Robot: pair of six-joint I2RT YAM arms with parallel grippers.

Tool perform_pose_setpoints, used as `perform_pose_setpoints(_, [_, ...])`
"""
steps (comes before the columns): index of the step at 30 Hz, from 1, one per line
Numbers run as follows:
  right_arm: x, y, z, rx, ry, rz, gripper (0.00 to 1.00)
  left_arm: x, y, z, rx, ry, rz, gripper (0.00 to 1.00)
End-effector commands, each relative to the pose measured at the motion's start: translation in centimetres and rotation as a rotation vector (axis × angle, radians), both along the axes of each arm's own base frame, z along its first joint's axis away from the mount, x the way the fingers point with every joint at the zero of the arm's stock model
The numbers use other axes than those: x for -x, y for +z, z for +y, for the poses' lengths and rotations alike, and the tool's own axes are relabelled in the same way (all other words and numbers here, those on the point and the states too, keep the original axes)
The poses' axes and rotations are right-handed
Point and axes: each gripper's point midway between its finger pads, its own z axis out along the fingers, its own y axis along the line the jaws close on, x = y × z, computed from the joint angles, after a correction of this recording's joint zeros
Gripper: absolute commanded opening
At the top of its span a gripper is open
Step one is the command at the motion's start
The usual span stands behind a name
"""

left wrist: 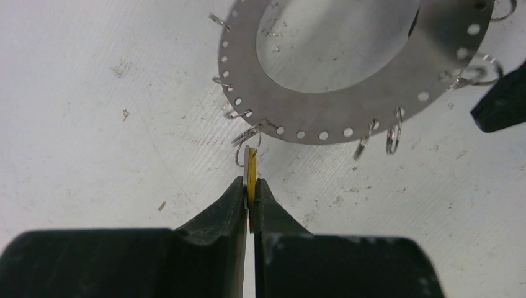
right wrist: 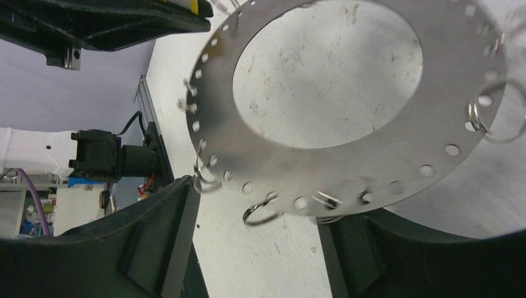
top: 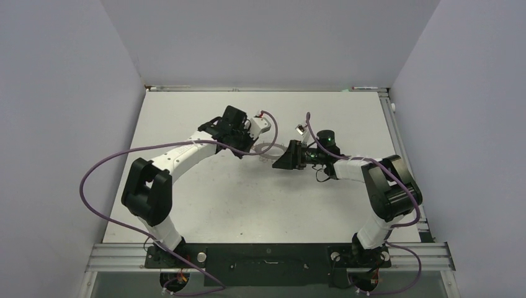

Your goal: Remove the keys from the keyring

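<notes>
Top view: both arms reach in to frame centre, elbows bent outward, with the wrists facing each other across the keyring (top: 268, 149).

Left gripper (left wrist: 250, 188): jaws closed on the yellow key (left wrist: 250, 172) at lower centre of the left wrist view. The key stands on edge and hangs from a wire loop (left wrist: 247, 144) on the keyring's lower rim.

Right gripper (right wrist: 257, 248): fingers (right wrist: 155, 239) spread wide. The keyring's rim crosses the gap and covers one finger.

Table (left wrist: 93, 124): white and scuffed.
</notes>
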Motion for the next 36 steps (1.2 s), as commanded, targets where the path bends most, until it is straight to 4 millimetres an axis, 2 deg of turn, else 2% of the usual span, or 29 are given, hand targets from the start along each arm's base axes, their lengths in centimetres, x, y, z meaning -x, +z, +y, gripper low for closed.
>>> perform_pose_setpoints(1, [1.6,-1.3,-0.4,0.027,0.085,-0.006,0.72,-1.3,-0.4,-0.5,-0.019,-0.039,-0.022,0.0])
perform_pose_setpoints(3, [2.6,-2.1,-0.6,0.036,0.122,0.025,0.82,-1.7,-1.5,-0.6,-0.033,-0.04,-0.018,0.0])
perform_pose_setpoints(6, [4.4,-3.2,-1.3,0.073,0.182,0.06,0.88,-2.2,-2.4,-0.6,-0.045,-0.039,-0.015,0.0])
perform_pose_setpoints(10, [5.8,-3.1,-2.0,0.123,0.275,0.052,0.91,-2.6,-1.6,-0.7,-0.057,-0.057,-0.033,0.0])
perform_pose_setpoints(12, [5.7,-2.3,-2.3,0.129,0.296,0.02,0.91,-2.7,-0.8,-0.6,-0.065,-0.076,-0.05,0.0])
perform_pose_setpoints(21, [1.5,3.6,-2.7,0.111,0.258,-0.219,0.9,-2.9,1.7,0.1,-0.153,-0.2,-0.113,0.0])
perform_pose_setpoints(26, [-0.9,6.6,-4.2,0.086,0.198,-0.297,0.9,-3.5,4.1,0.9,-0.24,-0.287,-0.16,0.0])
perform_pose_setpoints(31, [-2.3,9.2,-6.3,0.068,0.142,-0.364,0.89,-3.4,6.1,0.8,-0.274,-0.393,-0.224,0.0])
perform_pose_setpoints(36, [-2.7,11.3,-7.8,0.071,0.108,-0.43,0.89,-3.8,9.4,0.4,-0.273,-0.446,-0.326,0.0])
